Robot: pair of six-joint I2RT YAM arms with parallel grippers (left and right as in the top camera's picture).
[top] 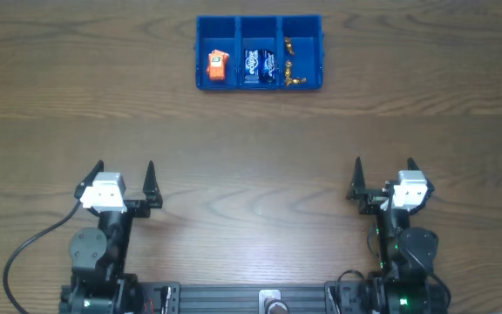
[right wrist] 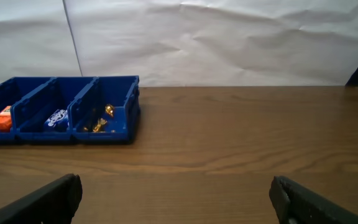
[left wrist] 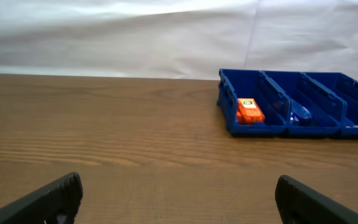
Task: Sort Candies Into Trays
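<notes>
A blue tray (top: 260, 21) with three compartments stands at the far middle of the wooden table. Its left compartment holds an orange candy (top: 217, 64), the middle one blue-wrapped candies (top: 259, 64), the right one several small gold candies (top: 289, 70). The tray (left wrist: 272, 127) and orange candy (left wrist: 249, 111) also show in the left wrist view, and the tray (right wrist: 126, 106) with gold candies (right wrist: 101, 124) in the right wrist view. My left gripper (top: 125, 179) stands open near the front left, far from the tray. Open too, my right gripper (top: 383, 177) rests at the front right. Neither holds anything.
Bare wooden tabletop (top: 251, 148) lies between the grippers and the tray. A white backdrop (right wrist: 216, 43) rises behind the table's far edge.
</notes>
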